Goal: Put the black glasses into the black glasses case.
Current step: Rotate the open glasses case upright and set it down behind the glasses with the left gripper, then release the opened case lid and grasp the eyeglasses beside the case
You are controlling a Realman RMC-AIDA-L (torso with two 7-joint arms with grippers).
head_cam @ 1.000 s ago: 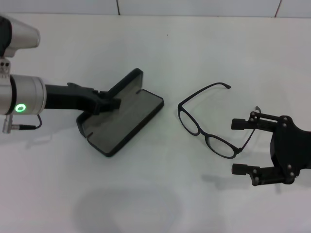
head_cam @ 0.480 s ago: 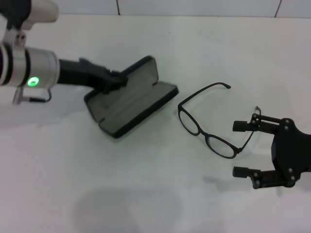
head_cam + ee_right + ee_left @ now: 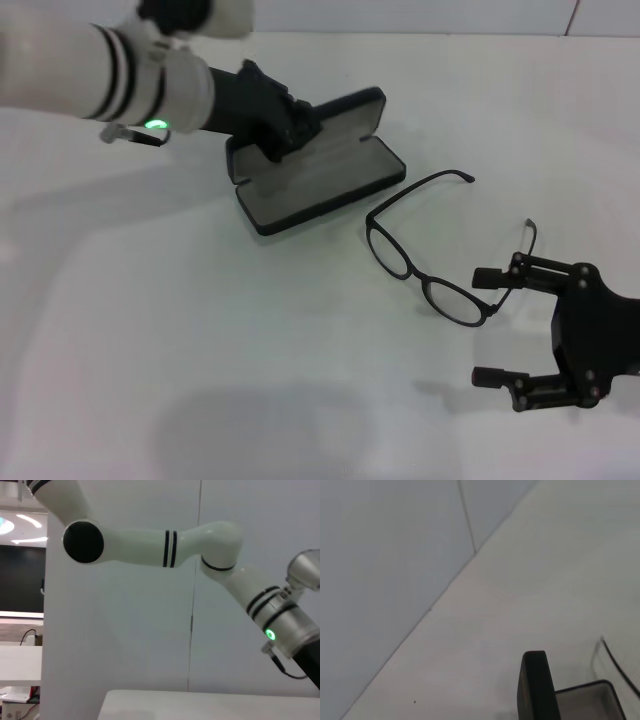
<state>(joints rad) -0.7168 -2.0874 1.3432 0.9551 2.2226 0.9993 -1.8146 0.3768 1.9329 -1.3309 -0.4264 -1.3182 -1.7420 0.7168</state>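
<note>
Lab-like room: bare white table (image 3: 200, 350), plain panelled wall (image 3: 125, 630), ceiling striplights (image 3: 22, 532).

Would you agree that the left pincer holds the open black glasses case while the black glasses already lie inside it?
Not quite: the head view shows the black glasses lying on the table beside the black glasses case, not inside. The left pincer does hold the open case.

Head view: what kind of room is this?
Probably a robot test lab: a plain white table with only the black glasses and the open black glasses case, bare wall panels, and a white robot arm.
</note>
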